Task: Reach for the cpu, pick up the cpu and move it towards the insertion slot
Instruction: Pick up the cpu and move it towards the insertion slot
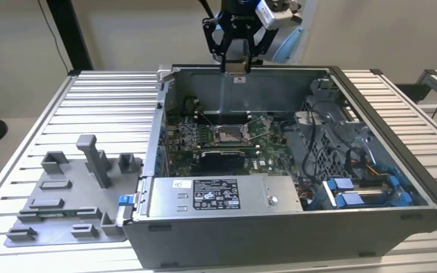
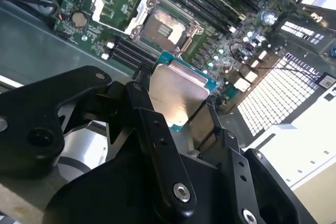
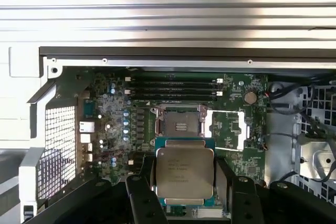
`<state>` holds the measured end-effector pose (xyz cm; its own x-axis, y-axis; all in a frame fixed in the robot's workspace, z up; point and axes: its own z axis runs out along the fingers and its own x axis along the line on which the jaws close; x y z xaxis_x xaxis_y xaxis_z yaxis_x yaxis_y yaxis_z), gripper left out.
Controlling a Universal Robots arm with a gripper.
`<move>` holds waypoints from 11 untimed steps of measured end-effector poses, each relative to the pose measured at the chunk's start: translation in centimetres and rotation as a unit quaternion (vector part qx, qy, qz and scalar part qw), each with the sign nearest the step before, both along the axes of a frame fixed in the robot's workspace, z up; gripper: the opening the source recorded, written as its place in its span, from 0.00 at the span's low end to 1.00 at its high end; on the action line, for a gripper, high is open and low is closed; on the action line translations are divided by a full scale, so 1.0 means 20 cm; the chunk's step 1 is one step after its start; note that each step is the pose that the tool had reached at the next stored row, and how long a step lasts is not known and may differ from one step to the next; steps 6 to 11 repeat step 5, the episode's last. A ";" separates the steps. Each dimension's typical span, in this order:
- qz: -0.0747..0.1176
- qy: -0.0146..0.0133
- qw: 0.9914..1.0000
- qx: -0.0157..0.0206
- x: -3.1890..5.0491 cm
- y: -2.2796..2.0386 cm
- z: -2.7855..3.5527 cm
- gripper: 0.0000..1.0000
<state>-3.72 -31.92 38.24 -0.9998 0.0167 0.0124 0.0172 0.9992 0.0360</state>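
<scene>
Holding the cpu (image 3: 185,176) clamped between its two black fingers (image 3: 140,199), my gripper (image 1: 236,63) hangs above the far rim of the open computer case (image 1: 400,170), near the top centre of the exterior view. From that camera the chip is only a small pale square at the fingertips, and I cannot make out its faces there.

Both wrist views give me what the exterior view lacks. In the first wrist view the cpu sits low in the frame at centre, its silvery lid square to the camera with a teal-green border showing on the edges; the fingers press on two opposite sides. It is square, so I see no long axis. Its lower edge is not cut off by the gripper body. In the second wrist view the same chip (image 2: 176,94) is seen tilted, a bright glare washing out the lid, with the black linkage (image 2: 157,150) filling the lower half of the frame and hiding the chip's lower corner.

Beyond the chip lies the green motherboard (image 3: 231,124). The insertion slot (image 3: 180,125) shows just past the cpu's upper edge in the first wrist view, metal frame around a dark centre. In the exterior view the slot (image 1: 229,135) lies mid-frame, well apart from the gripper. On the table at lower left is a grey fixture plate (image 1: 59,210) with upright blocks.
</scene>
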 end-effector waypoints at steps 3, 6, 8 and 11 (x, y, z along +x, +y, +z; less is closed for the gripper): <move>0.000 0.001 1.000 0.000 0.000 0.000 0.000 0.00; 0.000 0.001 1.000 0.000 0.000 0.000 0.000 0.00; 0.000 0.001 1.000 0.000 0.000 0.000 0.000 0.00; 0.000 0.001 1.000 0.000 0.000 0.000 0.000 0.00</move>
